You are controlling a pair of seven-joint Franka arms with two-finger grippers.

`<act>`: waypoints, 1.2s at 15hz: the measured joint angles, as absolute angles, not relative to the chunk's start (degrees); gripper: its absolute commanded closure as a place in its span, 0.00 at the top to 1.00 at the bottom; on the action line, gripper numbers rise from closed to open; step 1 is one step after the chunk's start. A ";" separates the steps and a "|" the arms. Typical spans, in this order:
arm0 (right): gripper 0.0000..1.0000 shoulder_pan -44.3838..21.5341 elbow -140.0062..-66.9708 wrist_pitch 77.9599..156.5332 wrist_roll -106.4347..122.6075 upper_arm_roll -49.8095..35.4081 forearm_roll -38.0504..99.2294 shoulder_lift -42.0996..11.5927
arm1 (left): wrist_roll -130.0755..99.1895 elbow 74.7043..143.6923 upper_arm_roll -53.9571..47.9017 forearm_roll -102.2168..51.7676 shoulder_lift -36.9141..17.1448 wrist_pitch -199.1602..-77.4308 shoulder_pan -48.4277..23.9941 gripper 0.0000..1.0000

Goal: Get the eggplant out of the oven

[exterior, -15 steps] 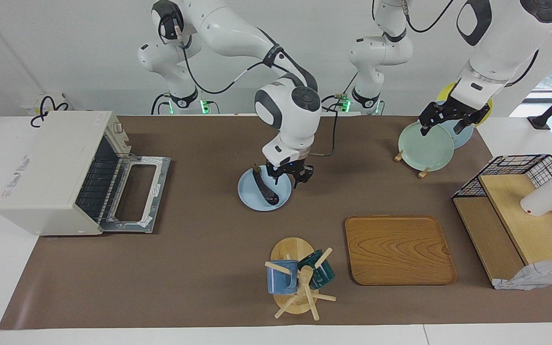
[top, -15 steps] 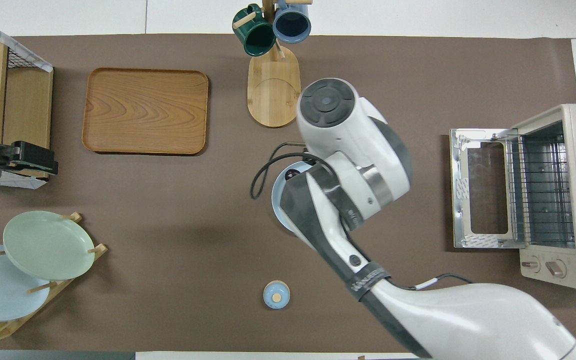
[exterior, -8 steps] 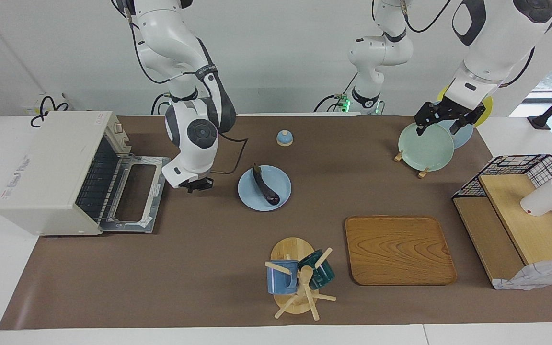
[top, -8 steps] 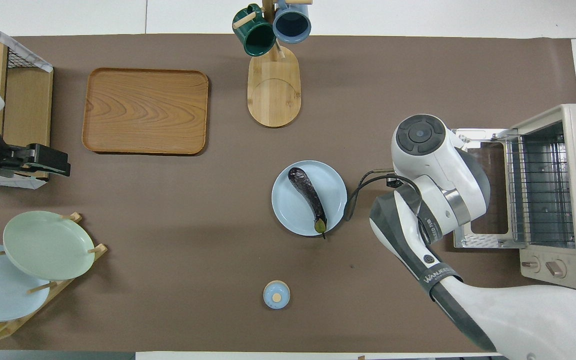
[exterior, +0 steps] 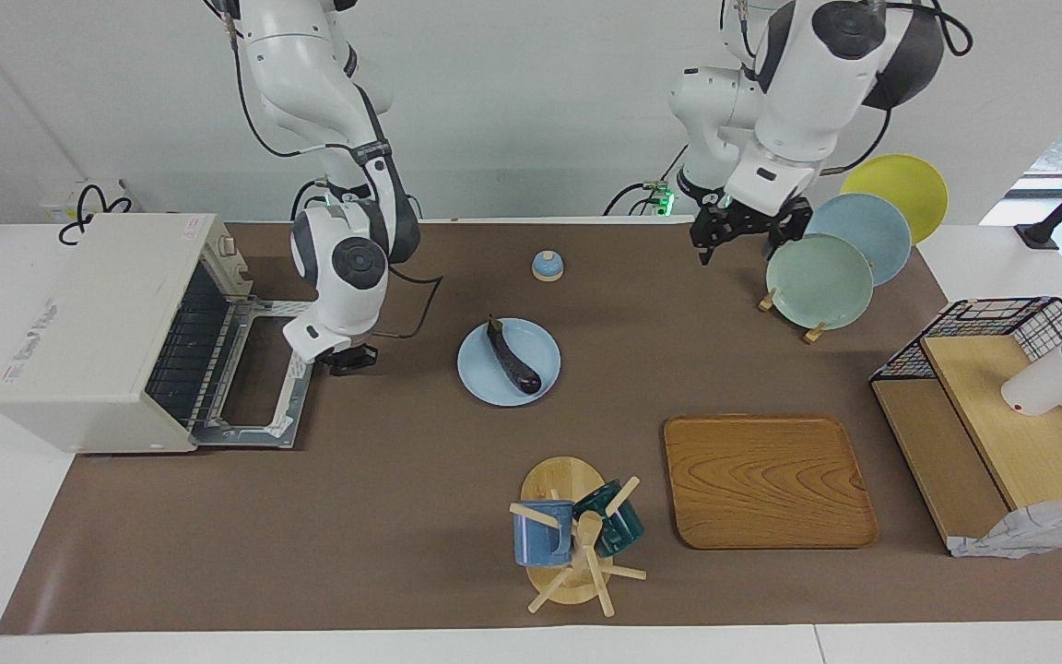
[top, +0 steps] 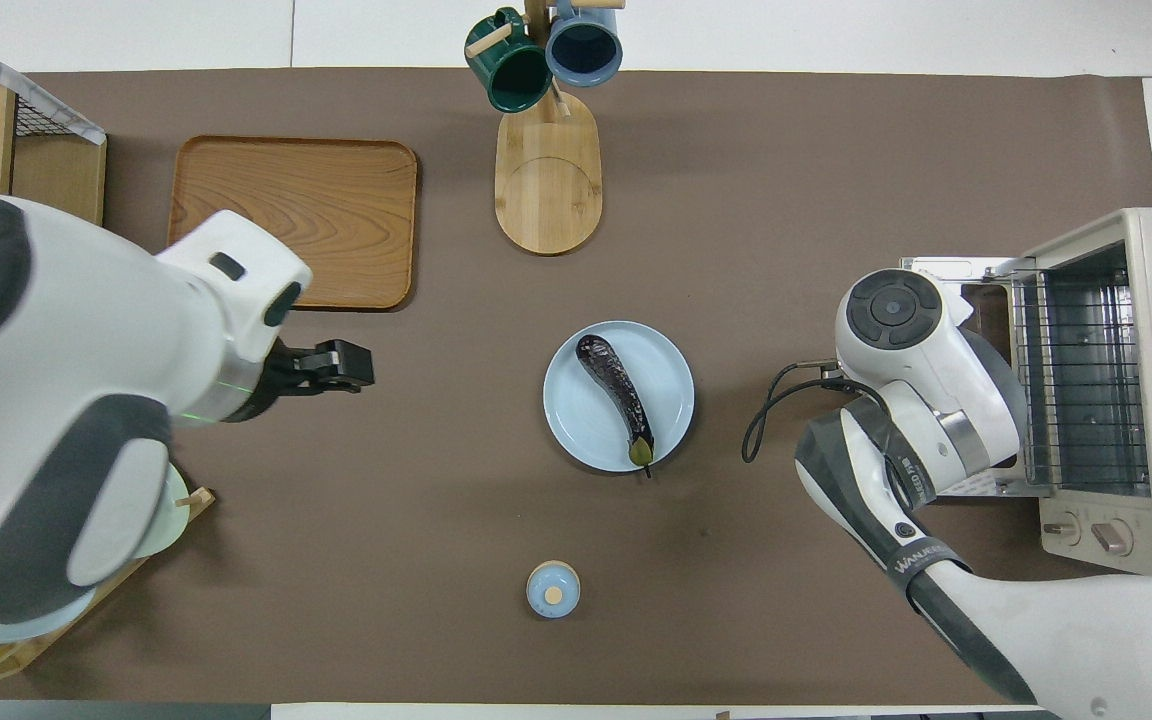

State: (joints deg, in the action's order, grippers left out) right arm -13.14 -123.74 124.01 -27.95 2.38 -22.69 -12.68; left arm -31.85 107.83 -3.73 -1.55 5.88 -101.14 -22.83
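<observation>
Bright, even light; soft shadows, sharp focus

The facing camera sits high across the worktop point(exterior: 383, 553), looking back at both robots from some way off. The overhead camera hangs above the robots' end, aimed steeply down and forward. Both share the whole brown worktop, turned half around.

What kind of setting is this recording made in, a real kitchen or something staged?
Most likely a staged lab tabletop, not a real kitchen: kitchen props such as the oven, a plate rack and a mug tree are spread over a brown mat on a white table, with two robot arms mounted along one edge.
</observation>
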 measured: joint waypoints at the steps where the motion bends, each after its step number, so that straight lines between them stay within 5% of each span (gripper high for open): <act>1: 0.00 -13.04 -123.84 124.01 -27.47 2.38 -22.83 -12.51 | -37.30 109.59 -3.81 -1.87 5.84 -104.10 -25.41 1.00; 10: 0.00 -9.93 -123.22 121.17 -12.42 0.56 -25.24 -7.16 | -62.87 114.56 -3.79 -3.24 -8.09 -131.22 -37.95 1.00; 18: 0.01 1.38 -114.57 109.47 9.29 1.24 -23.79 0.05 | -63.19 102.31 -3.57 -3.27 -22.42 -133.48 -40.11 0.96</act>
